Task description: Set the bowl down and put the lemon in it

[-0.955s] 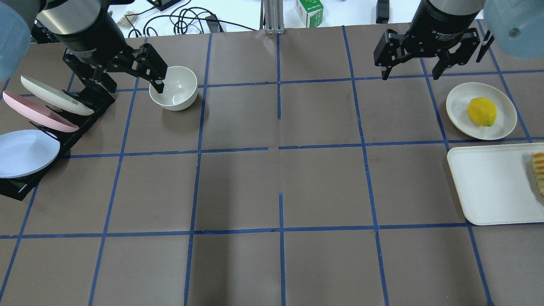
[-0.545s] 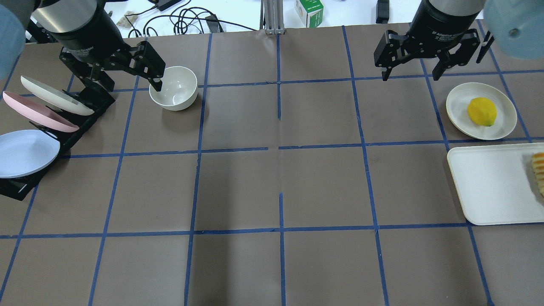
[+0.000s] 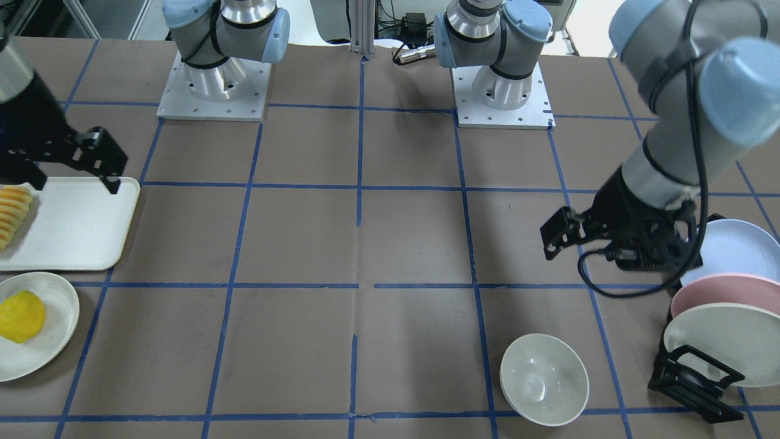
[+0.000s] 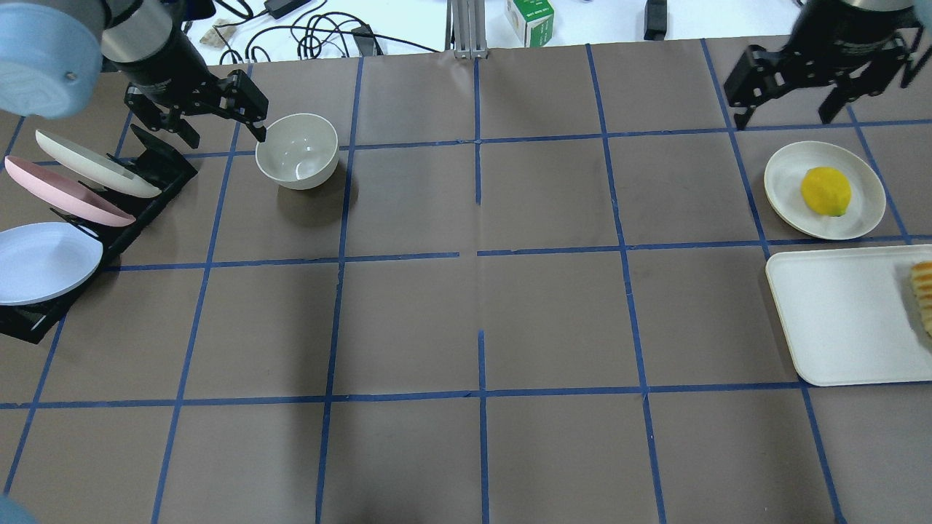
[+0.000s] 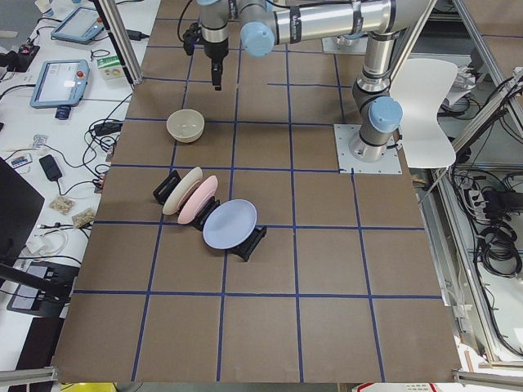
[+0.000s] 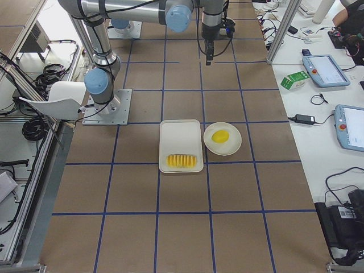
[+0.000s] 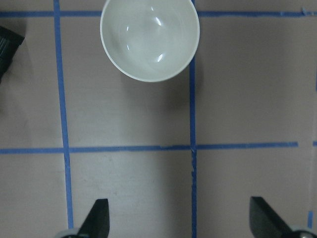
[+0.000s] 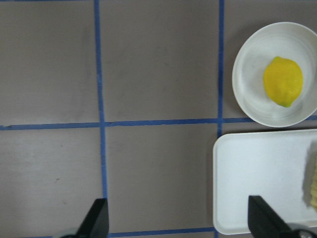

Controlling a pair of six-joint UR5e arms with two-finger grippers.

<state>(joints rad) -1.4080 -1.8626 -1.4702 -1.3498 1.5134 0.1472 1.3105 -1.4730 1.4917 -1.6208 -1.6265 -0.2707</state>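
The off-white bowl (image 4: 297,151) stands upright and empty on the brown table, also in the front view (image 3: 544,379) and the left wrist view (image 7: 149,38). My left gripper (image 4: 222,127) is open and empty, raised just left of the bowl and not touching it. The yellow lemon (image 4: 826,191) lies on a shallow cream plate (image 4: 783,167), also in the right wrist view (image 8: 283,81). My right gripper (image 4: 785,109) is open and empty, high above the table, beyond and left of the plate.
A black rack with cream, pink and blue plates (image 4: 65,196) stands left of the bowl, under my left arm. A white tray (image 4: 837,320) with a ridged bread roll lies next to the lemon's plate. Cables and a green box (image 4: 529,20) lie beyond the far edge.
My left gripper has drawn back from the bowl's rim, down and to the left; the bowl stays put. My right gripper has moved right and toward the far edge.
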